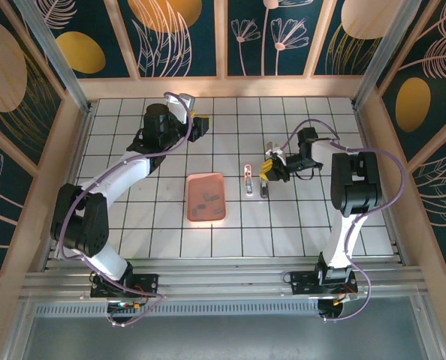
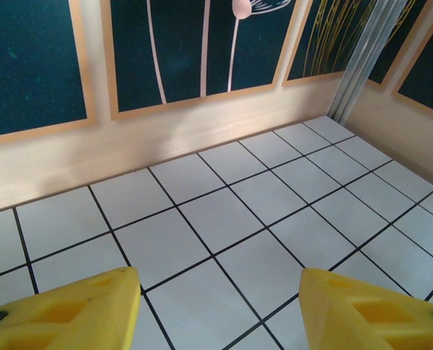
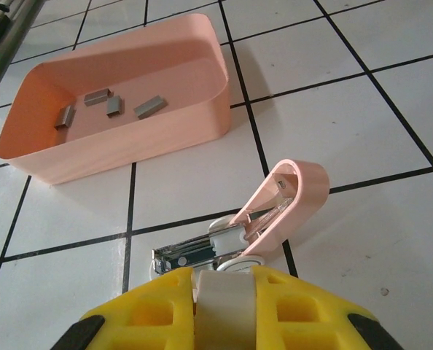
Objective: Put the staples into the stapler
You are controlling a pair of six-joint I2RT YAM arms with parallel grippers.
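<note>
The stapler point(image 3: 275, 211) lies on the tiles with its pink lid swung up and open, and its silvery metal channel point(image 3: 191, 251) points left. My right gripper point(image 3: 222, 281) is shut on a pale block. From above, the stapler point(image 1: 247, 178) lies just left of that gripper point(image 1: 266, 177). Several staples point(image 3: 107, 106) lie as small grey strips inside the salmon-pink tray point(image 3: 129, 157), beyond and left of the stapler. My left gripper point(image 2: 220, 306) hangs open over bare tiles near the back wall, nothing between its fingers.
The tray point(image 1: 195, 180) sits mid-table, left of the stapler, with the staples point(image 1: 206, 201) in it. The left gripper point(image 1: 199, 124) is at the back left. Wooden walls point(image 2: 165, 138) ring the tiled table.
</note>
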